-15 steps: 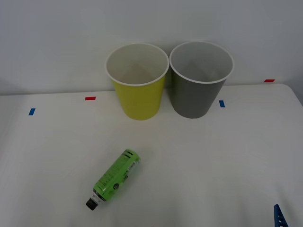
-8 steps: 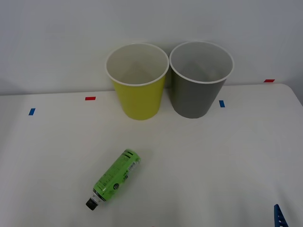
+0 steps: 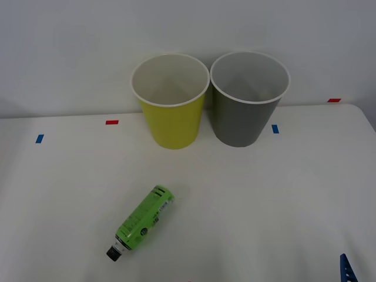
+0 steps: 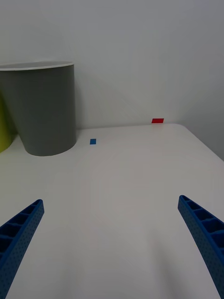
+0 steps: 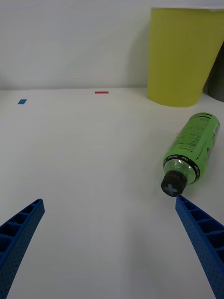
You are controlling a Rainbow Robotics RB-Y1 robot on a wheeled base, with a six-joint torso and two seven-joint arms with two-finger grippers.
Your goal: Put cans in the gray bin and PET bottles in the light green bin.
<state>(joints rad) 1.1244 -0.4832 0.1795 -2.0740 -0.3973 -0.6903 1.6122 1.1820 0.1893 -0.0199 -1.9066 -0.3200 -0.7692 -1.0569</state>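
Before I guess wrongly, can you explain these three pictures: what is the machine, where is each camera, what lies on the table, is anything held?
This is a two-armed robot with blue two-finger grippers. One camera looks down from above the arms; one sits on each wrist. On the white table stand a light green bin and a gray bin, side by side. A green bottle lies on its side nearer the robot. The left gripper is open just before the bottle's cap. The right gripper is open over bare table. Nothing is held.

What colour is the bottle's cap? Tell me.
Black, on the bottle cap; clearest in the left wrist view.
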